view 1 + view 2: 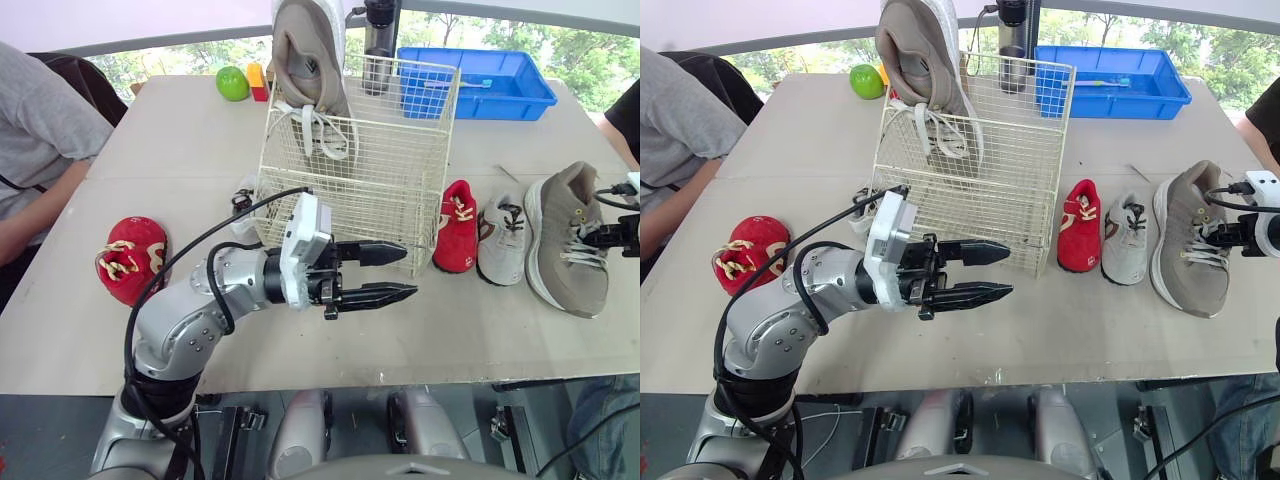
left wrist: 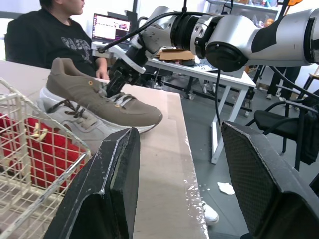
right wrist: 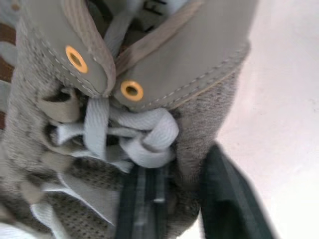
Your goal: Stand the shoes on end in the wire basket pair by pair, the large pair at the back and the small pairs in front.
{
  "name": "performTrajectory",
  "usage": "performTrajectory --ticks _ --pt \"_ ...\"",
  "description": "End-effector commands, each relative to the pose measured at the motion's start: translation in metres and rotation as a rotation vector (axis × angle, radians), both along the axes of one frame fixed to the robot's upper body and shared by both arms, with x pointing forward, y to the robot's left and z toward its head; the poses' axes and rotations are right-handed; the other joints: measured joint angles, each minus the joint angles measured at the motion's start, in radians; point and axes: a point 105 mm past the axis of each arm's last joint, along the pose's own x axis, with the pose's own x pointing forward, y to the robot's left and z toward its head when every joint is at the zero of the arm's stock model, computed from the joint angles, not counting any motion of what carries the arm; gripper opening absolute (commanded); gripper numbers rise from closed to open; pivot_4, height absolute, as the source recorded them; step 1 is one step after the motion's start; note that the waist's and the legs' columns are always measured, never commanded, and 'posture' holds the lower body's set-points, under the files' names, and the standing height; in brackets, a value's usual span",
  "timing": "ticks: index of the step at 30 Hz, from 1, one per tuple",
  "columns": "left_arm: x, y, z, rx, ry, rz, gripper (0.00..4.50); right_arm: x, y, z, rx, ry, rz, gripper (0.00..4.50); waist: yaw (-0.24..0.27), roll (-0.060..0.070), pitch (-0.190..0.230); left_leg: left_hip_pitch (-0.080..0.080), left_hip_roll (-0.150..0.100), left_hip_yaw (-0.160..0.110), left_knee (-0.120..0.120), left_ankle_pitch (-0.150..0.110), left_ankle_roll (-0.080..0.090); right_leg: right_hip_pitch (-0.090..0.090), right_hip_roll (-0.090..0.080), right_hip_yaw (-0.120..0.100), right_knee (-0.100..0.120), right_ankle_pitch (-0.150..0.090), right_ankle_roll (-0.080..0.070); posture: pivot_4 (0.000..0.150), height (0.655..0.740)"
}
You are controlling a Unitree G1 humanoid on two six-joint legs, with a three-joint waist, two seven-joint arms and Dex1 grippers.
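A cream wire basket (image 1: 385,180) stands mid-table, with one large tan shoe (image 1: 310,75) on end at its back left. Its mate, the second tan shoe (image 1: 567,238), lies flat at the right; my right gripper (image 1: 608,237) is shut on its upper beside the laces (image 3: 144,139). One finger (image 3: 144,199) is under the laces and the other finger (image 3: 234,199) is outside the shoe's side. A small red shoe (image 1: 457,228) and a small grey shoe (image 1: 500,240) lie between basket and tan shoe. Another red shoe (image 1: 130,258) lies far left. My left gripper (image 1: 408,272) hovers open and empty before the basket.
A blue bin (image 1: 475,80), a black bottle (image 1: 378,45), a green apple (image 1: 232,83) and coloured blocks (image 1: 257,80) sit at the table's far side. A small dark-and-white object (image 1: 243,195) lies by the basket's left corner. A person (image 1: 40,150) sits left; another sleeve (image 1: 625,120) shows right.
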Motion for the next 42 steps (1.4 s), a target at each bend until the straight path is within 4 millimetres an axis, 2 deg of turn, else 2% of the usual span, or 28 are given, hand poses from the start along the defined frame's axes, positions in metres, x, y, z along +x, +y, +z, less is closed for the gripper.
performTrajectory --ticks 1,3,5,6,7,10,11,16,18,21,24,26,30,32,35,39,42 --pt "0.000 0.001 0.010 -0.016 -0.075 0.014 2.87 -0.010 -0.011 0.009 0.043 -0.048 -0.040 0.03 0.003 0.000 0.000 0.000 0.000 0.000 0.000 0.000 0.000 0.000 0.000 0.000 0.000 0.000 0.000 0.150 0.7400" --pt "0.002 0.002 0.010 -0.017 -0.079 0.016 2.87 -0.011 -0.009 0.032 0.115 -0.164 -0.051 0.03 0.010 0.001 0.000 -0.001 0.000 0.000 -0.001 0.000 0.000 0.000 -0.001 -0.001 0.000 0.000 0.000 0.150 0.7400" --pt "0.007 0.003 0.011 -0.024 -0.079 0.034 2.87 -0.014 0.002 0.060 0.167 -0.313 -0.008 0.03 0.013 0.002 0.001 -0.001 -0.001 0.000 -0.003 0.000 0.000 -0.001 -0.001 -0.001 -0.002 0.000 0.000 0.150 0.7400" --pt "0.008 0.004 0.011 -0.026 -0.079 0.039 2.87 -0.017 0.005 0.066 0.172 -0.349 0.002 0.03 0.012 0.005 0.001 -0.001 -0.001 0.001 -0.003 0.000 0.000 -0.001 -0.001 0.000 -0.002 0.000 0.000 0.150 0.7400" --pt "0.010 0.004 0.012 -0.037 -0.079 0.047 2.87 -0.020 0.015 0.080 0.184 -0.418 0.029 0.03 0.009 0.007 0.002 -0.001 -0.001 0.001 -0.004 0.000 0.000 -0.001 -0.001 0.000 -0.002 0.000 0.001 0.150 0.7400" --pt "0.015 0.007 0.019 -0.110 -0.061 0.111 2.87 -0.025 0.061 0.146 0.280 -0.744 0.087 0.03 -0.012 0.008 0.002 0.000 0.000 0.000 -0.005 0.000 0.000 -0.001 -0.001 0.002 -0.002 0.000 0.001 0.150 0.7400" --pt "0.018 0.010 0.021 -0.126 -0.063 0.145 2.87 -0.026 0.076 0.162 0.287 -0.826 0.107 0.03 -0.021 0.009 0.002 0.001 0.001 -0.001 -0.006 0.000 0.000 -0.003 0.001 0.005 0.000 0.000 0.001 0.150 0.7400" --pt "0.024 0.027 0.033 -0.205 -0.069 0.277 2.87 -0.023 0.144 0.244 0.389 -1.139 0.202 0.03 -0.030 0.011 0.003 0.004 0.001 -0.002 -0.007 0.000 0.000 -0.005 0.003 0.008 0.006 0.000 0.001 0.150 0.7400" --pt "0.022 0.034 0.037 -0.228 -0.084 0.311 2.87 -0.016 0.162 0.271 0.421 -1.216 0.187 0.03 -0.025 0.010 0.003 0.002 0.001 -0.001 -0.008 0.000 0.000 -0.009 0.004 0.009 0.006 0.000 0.000 0.150 0.7400" --pt "0.022 0.046 0.039 -0.225 -0.101 0.369 2.87 -0.003 0.188 0.296 0.397 -1.318 0.165 0.03 -0.021 0.009 0.003 -0.002 0.001 0.001 -0.008 0.000 0.000 -0.011 0.002 0.009 0.005 0.000 0.000 0.150 0.7400" --pt "0.025 0.056 0.042 -0.241 -0.111 0.419 2.87 0.006 0.202 0.303 0.332 -1.389 0.145 0.03 -0.009 0.008 0.002 -0.003 -0.001 0.004 -0.008 0.000 0.000 -0.011 0.000 0.009 0.003 0.000 0.000 0.150 0.7400" --pt "0.025 0.066 0.045 -0.244 -0.142 0.456 2.87 0.012 0.219 0.299 0.288 -1.447 0.144 0.03 -0.006 0.008 0.002 -0.004 -0.001 0.005 -0.008 0.000 0.000 -0.012 -0.001 0.010 0.001 0.000 0.001 0.150 0.7400" --pt "0.024 0.080 0.050 -0.249 -0.193 0.524 2.87 0.013 0.233 0.288 0.227 -1.540 0.079 0.03 0.000 0.008 0.002 -0.004 0.000 0.005 -0.009 0.000 0.000 -0.012 -0.001 0.010 0.001 0.000 0.001 0.150 0.7400" --pt "0.024 0.087 0.051 -0.255 -0.206 0.548 2.87 0.015 0.242 0.279 0.147 -1.561 0.088 0.03 0.001 0.008 0.002 -0.004 0.000 0.005 -0.009 0.000 0.000 -0.013 -0.001 0.010 0.001 0.000 0.001 0.150 0.7400" --pt "0.024 0.097 0.046 -0.240 -0.206 0.578 2.87 0.022 0.257 0.254 0.087 -1.552 0.102 0.03 -0.003 0.007 0.001 -0.003 0.000 0.005 -0.009 0.000 0.000 -0.013 -0.001 0.010 0.002 0.000 0.000 0.150 0.7400" --pt "0.024 0.105 0.038 -0.213 -0.203 0.589 2.87 0.036 0.261 0.214 0.059 -1.501 0.080 0.03 -0.005 0.003 -0.001 -0.001 0.000 0.005 -0.009 0.000 0.000 -0.012 -0.001 0.011 0.005 0.000 0.000 0.150 0.7400" --pt "0.025 0.109 0.033 -0.196 -0.200 0.601 2.87 0.034 0.270 0.211 0.068 -1.516 0.087 0.03 -0.004 0.002 -0.001 0.000 0.000 0.005 -0.009 0.000 0.000 -0.011 -0.001 0.009 0.005 0.000 0.000 0.150 0.7400"
